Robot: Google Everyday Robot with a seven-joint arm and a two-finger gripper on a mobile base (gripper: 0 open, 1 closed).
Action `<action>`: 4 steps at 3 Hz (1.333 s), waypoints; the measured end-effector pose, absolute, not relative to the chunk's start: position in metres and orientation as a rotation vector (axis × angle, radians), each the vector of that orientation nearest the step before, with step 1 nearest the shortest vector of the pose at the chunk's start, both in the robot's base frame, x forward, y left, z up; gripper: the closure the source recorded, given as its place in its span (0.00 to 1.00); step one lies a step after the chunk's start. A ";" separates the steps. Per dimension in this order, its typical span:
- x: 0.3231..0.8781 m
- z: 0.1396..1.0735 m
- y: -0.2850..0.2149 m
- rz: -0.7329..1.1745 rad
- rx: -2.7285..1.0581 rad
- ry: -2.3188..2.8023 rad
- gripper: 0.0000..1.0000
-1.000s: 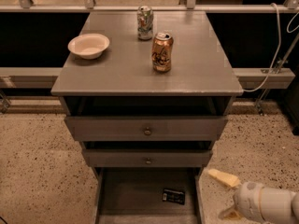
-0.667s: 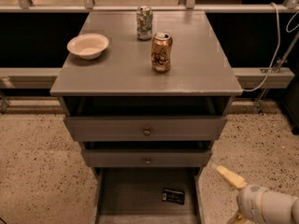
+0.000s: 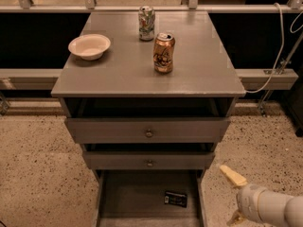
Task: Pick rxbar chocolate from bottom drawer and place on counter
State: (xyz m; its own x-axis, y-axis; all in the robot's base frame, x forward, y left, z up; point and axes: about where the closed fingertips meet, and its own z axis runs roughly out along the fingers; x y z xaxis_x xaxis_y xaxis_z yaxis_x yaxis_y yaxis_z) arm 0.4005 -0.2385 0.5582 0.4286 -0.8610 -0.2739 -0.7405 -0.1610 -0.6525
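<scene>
The rxbar chocolate, a small flat black wrapper, lies on the floor of the open bottom drawer, toward its right side. My gripper hangs at the lower right, outside the drawer's right wall and apart from the bar. It is open, one pale fingertip up and the other low at the frame's edge, with nothing between them. The grey counter tops the cabinet.
On the counter stand a copper-coloured can, a second can behind it and a pale bowl at the left. Two shallower knobbed drawers sit partly pulled out above the bottom one. Speckled floor surrounds the cabinet; a white cable hangs at right.
My gripper has drifted slightly right, away from the drawer, still open. The bar and the counter's items have not moved.
</scene>
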 end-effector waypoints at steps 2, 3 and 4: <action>0.440 0.453 -0.243 -0.085 -1.640 1.711 0.00; 0.438 0.452 -0.240 -0.082 -1.660 1.697 0.00; 0.468 0.452 -0.212 0.092 -1.592 1.599 0.00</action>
State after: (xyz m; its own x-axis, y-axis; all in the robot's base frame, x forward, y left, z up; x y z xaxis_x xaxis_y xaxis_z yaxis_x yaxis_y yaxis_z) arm 0.4675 -0.2120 0.4517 0.1777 -0.7845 -0.5942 -0.8475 0.1850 -0.4976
